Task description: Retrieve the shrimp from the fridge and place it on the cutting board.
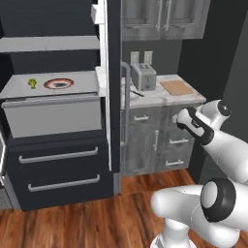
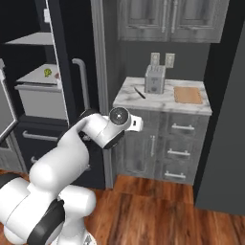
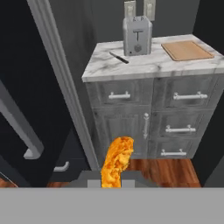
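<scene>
The left base view looks forward and down from behind the arm, facing the open fridge (image 1: 58, 111) squarely, with the bench (image 1: 160, 97) off to its right. The right base view stands further right, facing the bench (image 2: 162, 101) more directly and seeing the fridge (image 2: 43, 86) obliquely. The hand view looks down at the bench from above and nearer. All three share the toaster (image 3: 137, 36) and cutting board (image 3: 187, 50).

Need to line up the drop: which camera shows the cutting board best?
Hand view: the cutting board lies unobstructed, right of the toaster. Both base views show it smaller and farther off, on the same counter.
</scene>
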